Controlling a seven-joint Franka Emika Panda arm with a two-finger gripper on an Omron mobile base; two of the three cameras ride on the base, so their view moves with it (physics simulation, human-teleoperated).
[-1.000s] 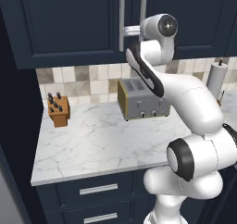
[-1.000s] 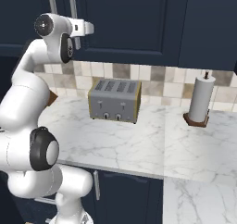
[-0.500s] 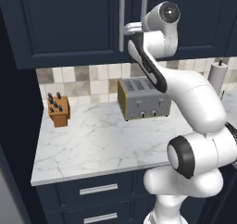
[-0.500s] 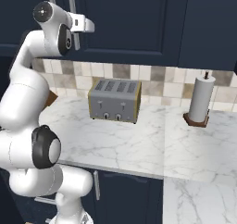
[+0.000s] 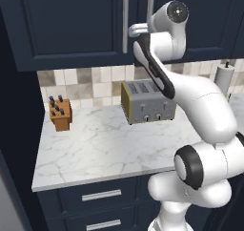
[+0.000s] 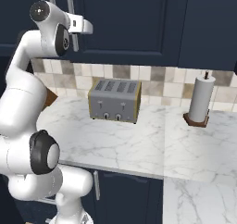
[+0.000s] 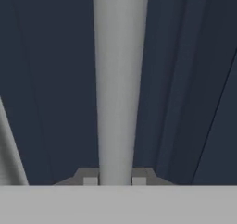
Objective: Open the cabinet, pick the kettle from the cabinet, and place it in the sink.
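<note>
The gripper (image 7: 115, 180) has its two fingertips (image 7: 90, 180) pressed against either side of a silver bar handle (image 7: 119, 79), clamped on it. That handle belongs to the right door of the navy cabinet (image 5: 71, 25), which has just started to open, the left door still closed; the left door's handle (image 5: 125, 22) hangs just beside it. Below, on the marble counter (image 5: 95, 149), stand a toaster (image 5: 145, 107), a knife block (image 5: 60, 114) at far left, and a paper towel roll (image 6: 201, 105) to the right.

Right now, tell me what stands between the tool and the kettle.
The cabinet doors, the left shut and the right barely ajar, so the kettle stays hidden behind them. The tool is at the cabinet's handle, one fingertip on either side of the silver bar. Nothing visible stands between the tool and that handle. The toaster sits below on the counter, clear of the doors.
</note>
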